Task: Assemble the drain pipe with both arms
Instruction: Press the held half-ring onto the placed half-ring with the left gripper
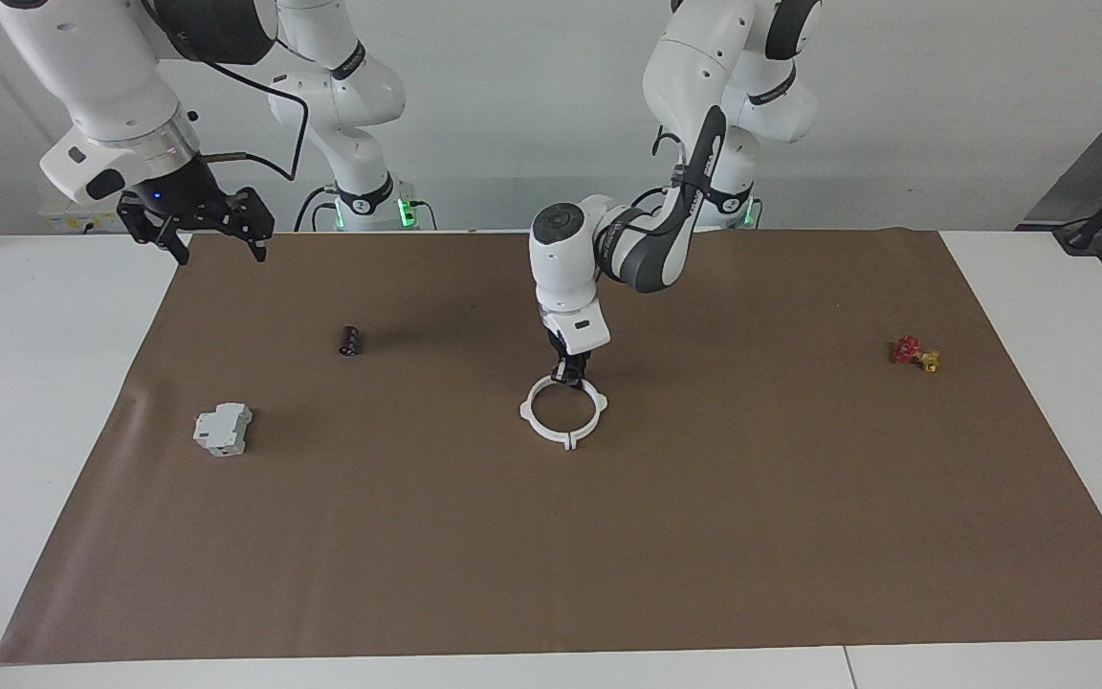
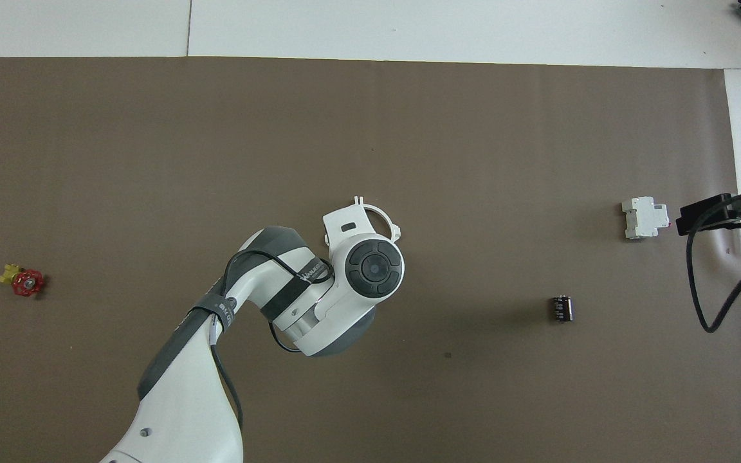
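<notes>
Facing view | left end effector [image 1: 571,375] clamped on drain pipe [image 1: 562,411] rim | right end effector [image 1: 218,234] fingers apart, raised

White table [image 1: 54,402] covered mostly by a brown paper mat [image 1: 704,536], mat edges straight, slight crease toward the right arm's end; seam between tabletop panels [image 1: 846,667] visible at the edge farthest from the robots. Plain white wall [image 1: 532,115] at the robots' end, even diffuse light, soft shadows. Dark grey equipment [image 1: 1101,182] at the left arm's end.
</notes>
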### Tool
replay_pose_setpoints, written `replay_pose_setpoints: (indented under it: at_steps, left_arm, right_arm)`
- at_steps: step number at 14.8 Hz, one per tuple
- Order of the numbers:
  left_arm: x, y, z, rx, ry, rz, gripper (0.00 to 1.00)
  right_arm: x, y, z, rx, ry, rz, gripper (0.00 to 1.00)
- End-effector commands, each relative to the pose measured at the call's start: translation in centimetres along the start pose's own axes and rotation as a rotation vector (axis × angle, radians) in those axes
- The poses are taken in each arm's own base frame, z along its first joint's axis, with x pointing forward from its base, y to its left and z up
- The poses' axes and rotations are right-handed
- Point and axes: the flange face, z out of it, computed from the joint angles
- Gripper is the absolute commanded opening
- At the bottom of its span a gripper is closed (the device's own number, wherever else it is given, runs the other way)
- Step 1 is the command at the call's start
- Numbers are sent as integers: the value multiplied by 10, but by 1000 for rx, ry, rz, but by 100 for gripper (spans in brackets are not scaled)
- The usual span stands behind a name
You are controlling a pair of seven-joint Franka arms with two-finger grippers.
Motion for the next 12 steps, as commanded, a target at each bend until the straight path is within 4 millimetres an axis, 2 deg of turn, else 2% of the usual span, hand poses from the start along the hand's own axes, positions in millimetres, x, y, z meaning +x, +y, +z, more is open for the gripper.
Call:
replay_pose_setpoints:
  at_steps: [1, 6, 12]
  left_arm:
    - [2, 5, 15, 11, 24, 22, 1]
    - [6, 7, 13, 11, 27, 22, 13]
    - [6, 11, 8, 4, 27, 19, 16]
  right_arm:
    - [-4, 2, -2, 20, 0, -8, 100]
    - [-4, 2, -2, 20, 0, -8, 100]
    - [-4, 1, -2, 20, 0, -9, 100]
